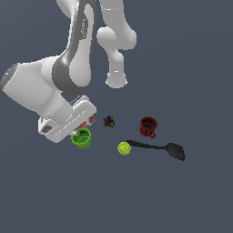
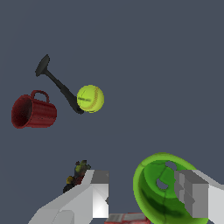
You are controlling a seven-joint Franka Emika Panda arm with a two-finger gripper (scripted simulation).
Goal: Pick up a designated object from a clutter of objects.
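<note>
Gripper [image 2: 144,197] spread open at the green cup [image 2: 159,188], one finger [image 2: 194,197] inside it, the other [image 2: 94,194] outside its rim. Beside it lay a red box [image 1: 88,122] and dark object [image 1: 108,121]; farther off, ball [image 1: 124,148] touching spoon [image 1: 159,147], and mug [image 1: 148,126]

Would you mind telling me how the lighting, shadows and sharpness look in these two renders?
Exterior view: flat, even light; the objects cast no visible shadows on the dark floor, so the green cup and yellow-green ball seem to float; edges are slightly soft. Wrist view: equally shadowless; the cup and the gripper fingers loom large and are cropped by the frame edge, while the dark red mug stays crisp.
</note>
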